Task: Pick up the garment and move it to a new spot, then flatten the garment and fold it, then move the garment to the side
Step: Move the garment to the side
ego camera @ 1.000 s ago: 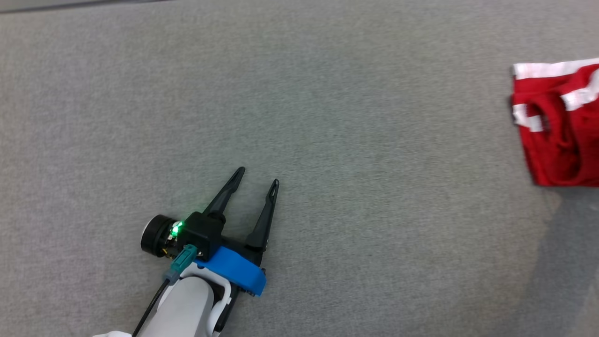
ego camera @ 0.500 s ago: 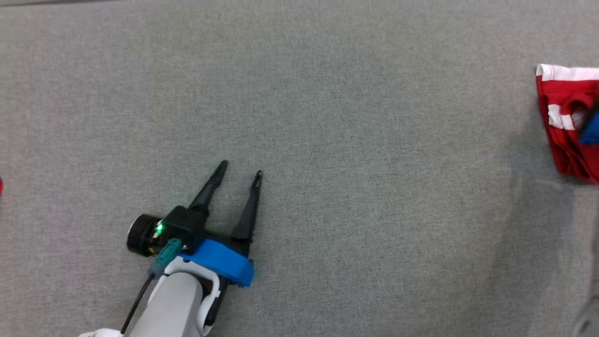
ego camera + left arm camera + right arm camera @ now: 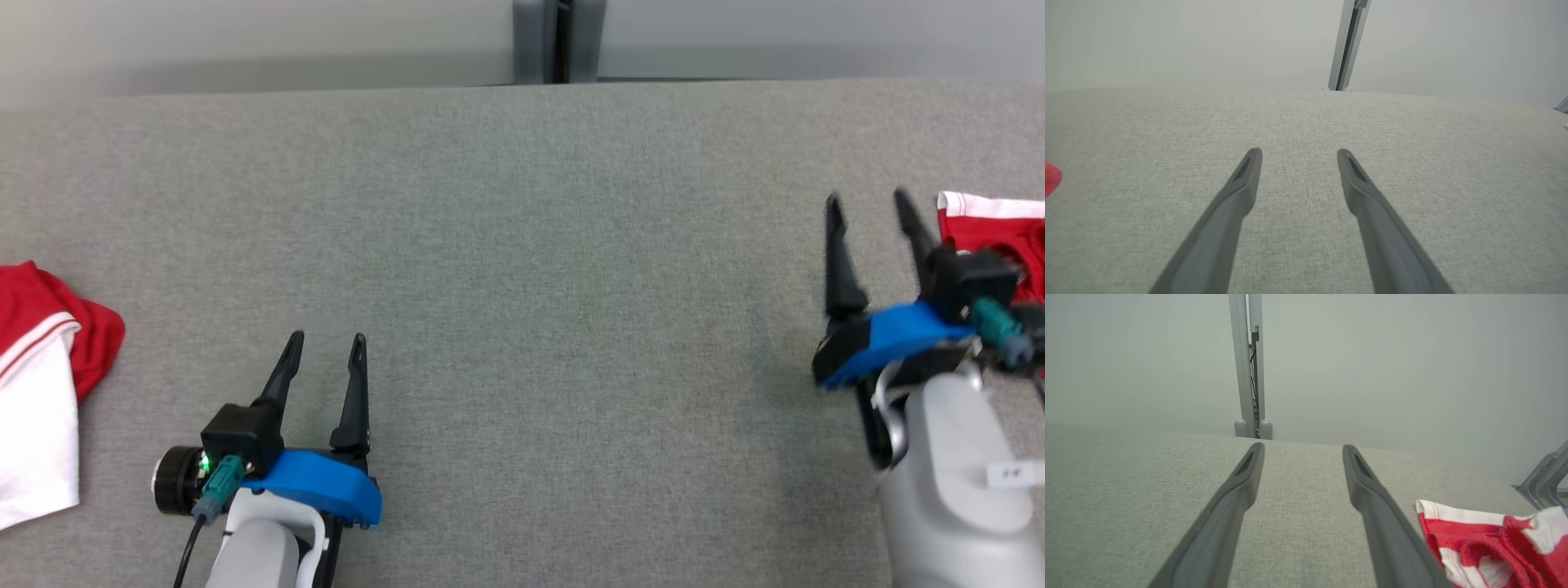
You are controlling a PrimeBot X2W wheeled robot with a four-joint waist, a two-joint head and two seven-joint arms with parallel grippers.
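- Along the near edge of the worktop, in the head view, the left jaws stand parted and empty, their fingers pointing at the far edge. The right jaws, also parted and holding nothing, sit nearer the right edge, just beside a red garment with white trim that runs off the picture. We judge from that closeness that this piece has just been set aside. A second garment, red and white, lies at the left edge, apart from both arms. A grey post stands beyond the far edge, out of the way.
- From the left wrist, the parted fingers look across grey cloth toward the post. What we take for a corner of the second garment peeks in at the left.
- From the right wrist, the red garment lies crumpled just right of the open fingers, not between them. We expect no turn toward it is needed. A metal frame stands past the right edge.
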